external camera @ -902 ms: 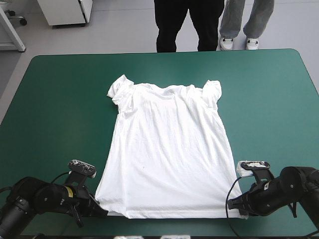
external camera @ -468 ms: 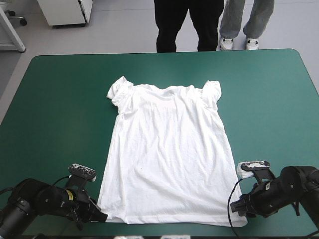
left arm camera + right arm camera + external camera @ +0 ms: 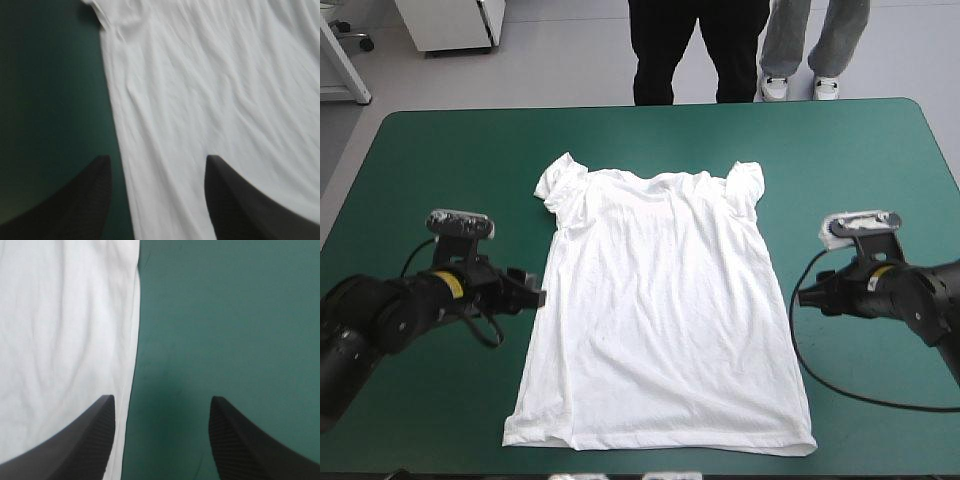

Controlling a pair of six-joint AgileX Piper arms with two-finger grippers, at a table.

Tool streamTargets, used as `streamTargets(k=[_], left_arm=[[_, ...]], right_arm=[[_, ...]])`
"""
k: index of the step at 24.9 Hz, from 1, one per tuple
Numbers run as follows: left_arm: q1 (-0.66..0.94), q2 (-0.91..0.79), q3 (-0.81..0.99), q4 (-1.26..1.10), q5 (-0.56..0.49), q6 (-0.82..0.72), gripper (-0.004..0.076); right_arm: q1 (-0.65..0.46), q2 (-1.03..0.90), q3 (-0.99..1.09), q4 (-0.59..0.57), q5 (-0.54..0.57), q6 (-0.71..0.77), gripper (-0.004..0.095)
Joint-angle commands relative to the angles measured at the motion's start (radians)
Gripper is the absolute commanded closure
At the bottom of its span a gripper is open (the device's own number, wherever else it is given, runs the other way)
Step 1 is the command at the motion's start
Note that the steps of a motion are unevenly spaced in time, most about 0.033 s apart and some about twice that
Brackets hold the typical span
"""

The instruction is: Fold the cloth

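To the left of the T-shirt (image 3: 660, 300), the left arm (image 3: 400, 315) is raised well above the bench (image 3: 440, 160), about level with the middle of the garment's length. The left jaws are pointed at the T-shirt's left edge and are held released, spread wide with nothing gripped. In the left wrist view one black jaw is seen over the teal-green cover (image 3: 50, 90) and the other over the white fabric, so the T-shirt's left edge is framed between them. The fabric is not touched.

The T-shirt itself is spread flat on the bench, midway between the two arms. Its neckline is turned toward the far edge and its hem (image 3: 660, 440) lies close to the near edge. The left sleeve (image 3: 558, 182) and the right sleeve (image 3: 747, 185) are bunched up short against the shoulders. The body is marked only by shallow wrinkles along its length, and it widens toward the hem.

To the right of the T-shirt, the right arm (image 3: 910, 300) is held at much the same level as the left. The right jaws are pointed at the T-shirt's right edge from just beside it. These jaws are also released and spread apart, with nothing gripped. In the right wrist view one black jaw is seen over the T-shirt's margin and the other over bare cover, and the right edge is seen running between them.
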Motion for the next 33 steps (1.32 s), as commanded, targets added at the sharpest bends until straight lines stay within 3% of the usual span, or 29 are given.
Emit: streamTargets(k=[1,7,18,26,28,33], left_arm=[[0.001,0.183,-0.204,0.142,-0.057,-0.059,0.0314],[0.041,0.498,-0.358,0.139,-0.048,-0.056,0.0314],[0.110,0.727,-0.359,0.060,-0.049,0.021,0.0314],[0.110,0.799,-0.359,0.048,-0.035,0.029,0.0325],[0.110,0.809,-0.359,0.045,-0.028,0.032,0.0375],[0.110,0.837,-0.359,0.032,-0.013,0.039,0.0638]], right_arm=[[-0.002,0.089,-0.143,-0.046,-0.065,0.019,0.0375],[-0.002,0.181,-0.244,-0.058,-0.063,-0.014,0.0375],[-0.002,0.191,-0.242,-0.061,-0.102,-0.026,0.0376],[-0.002,0.285,-0.242,-0.057,-0.125,-0.034,0.0375],[-0.002,0.318,-0.244,-0.057,-0.148,-0.036,0.0375],[-0.002,0.419,-0.305,-0.042,-0.156,-0.051,0.0375]])
